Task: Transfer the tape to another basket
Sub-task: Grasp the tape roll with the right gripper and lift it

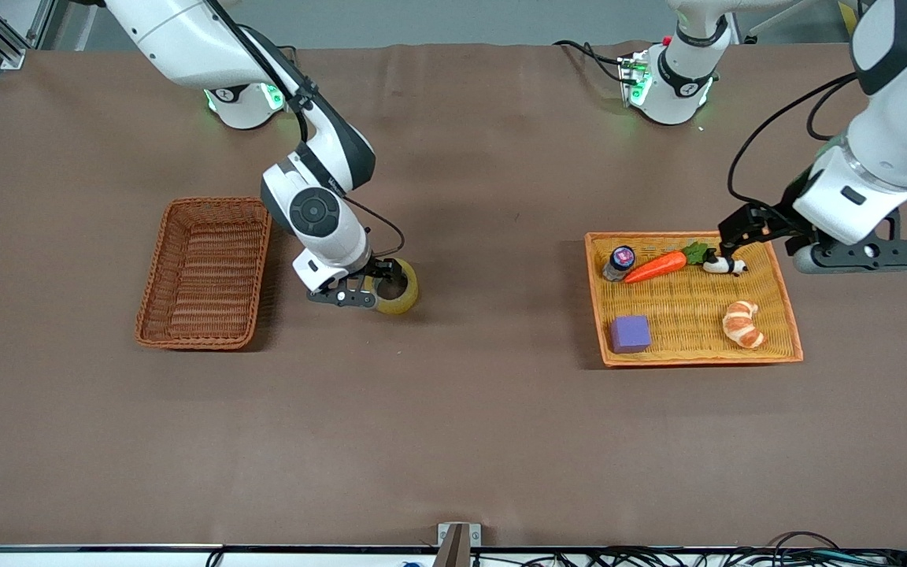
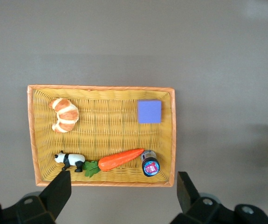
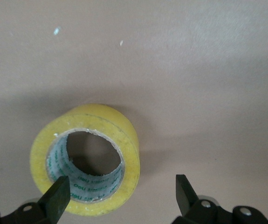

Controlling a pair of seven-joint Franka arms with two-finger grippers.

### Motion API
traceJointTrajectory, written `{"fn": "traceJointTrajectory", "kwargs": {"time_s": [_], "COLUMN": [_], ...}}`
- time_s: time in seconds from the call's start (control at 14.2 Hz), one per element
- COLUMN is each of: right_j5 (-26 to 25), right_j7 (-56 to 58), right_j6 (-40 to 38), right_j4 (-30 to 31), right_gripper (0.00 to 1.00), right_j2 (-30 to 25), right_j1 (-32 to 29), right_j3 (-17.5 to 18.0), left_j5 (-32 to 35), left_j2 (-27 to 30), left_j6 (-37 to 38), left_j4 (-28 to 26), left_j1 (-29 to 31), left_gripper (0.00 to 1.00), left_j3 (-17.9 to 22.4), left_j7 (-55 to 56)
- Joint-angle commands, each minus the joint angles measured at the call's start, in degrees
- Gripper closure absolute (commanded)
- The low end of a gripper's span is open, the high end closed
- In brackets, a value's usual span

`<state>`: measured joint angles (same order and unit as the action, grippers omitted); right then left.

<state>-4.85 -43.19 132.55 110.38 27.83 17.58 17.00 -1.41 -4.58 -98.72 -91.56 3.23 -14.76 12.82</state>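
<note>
The tape [image 1: 398,288], a thick yellowish roll with a grey core, lies on the brown counter [image 1: 453,433] just left of the centre of the front view, between the two baskets and much closer to the dark reddish-brown basket [image 1: 205,272] at centre left. That basket holds nothing that can be seen.

The right claw [image 1: 365,293] is low over the tape. In the right wrist view its fingers are spread wide, one fingertip [image 3: 58,192] over the roll's rim and the other off to the side above bare counter, so nothing is pinched yet.

The left claw [image 1: 725,246] hangs over the top edge of the orange-yellow basket [image 1: 788,311] at centre right of the front view, fingers spread and empty; that arm is drawing away. In that basket lie a purple cube [image 1: 630,333], a croissant [image 1: 743,324], a carrot [image 1: 658,266], a small panda figure [image 1: 723,266] and a small jar [image 1: 620,261].

The step in hand looks like the grasp itself. The next move probably calls for shifting the right claw so the fingers straddle the roll or its wall, pressing them together, lifting, then carrying the tape the short way to the dark basket and letting go inside it.
</note>
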Motion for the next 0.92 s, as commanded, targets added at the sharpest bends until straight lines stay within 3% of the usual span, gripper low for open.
{"fn": "traceJointTrajectory", "kwargs": {"time_s": [0.0, 0.21, 0.42, 0.78, 0.85], "right_j5": [-1.22, -1.22, -1.22, -1.22, -1.22], "right_j7": [-1.72, -1.72, -1.72, -1.63, -1.55], "right_j6": [0.6, 2.8, 3.5, 5.69, 5.53], "right_j4": [-0.25, -0.25, -0.34, -0.34, -0.42], "right_gripper": [0.0, 0.0, 0.09, 0.57, 0.78], "right_j2": [1.7, 3.1, 4.25, 6.27, 6.27], "right_j1": [0.17, 0.61, 0.17, 0.26, 0.08], "right_j3": [0.32, 0.32, 0.23, 0.14, 0.14], "left_j5": [0.79, 0.79, 0.01, -0.18, -0.09], "left_j2": [2.81, 4.31, 4.31, 3.53, 3.78], "left_j6": [-0.34, -0.25, 2.2, 1.34, 0.55], "left_j4": [-2.65, -4.68, -4.51, -4.94, -5.55], "left_j1": [-0.41, -4.0, -5.77, -6.57, -6.31], "left_gripper": [0.0, 0.0, 0.0, 0.0, 0.0], "left_j3": [-0.01, 4.28, 7.89, 9.75, 9.75], "left_j7": [-0.52, -0.69, -1.65, -2.28, -2.36]}}
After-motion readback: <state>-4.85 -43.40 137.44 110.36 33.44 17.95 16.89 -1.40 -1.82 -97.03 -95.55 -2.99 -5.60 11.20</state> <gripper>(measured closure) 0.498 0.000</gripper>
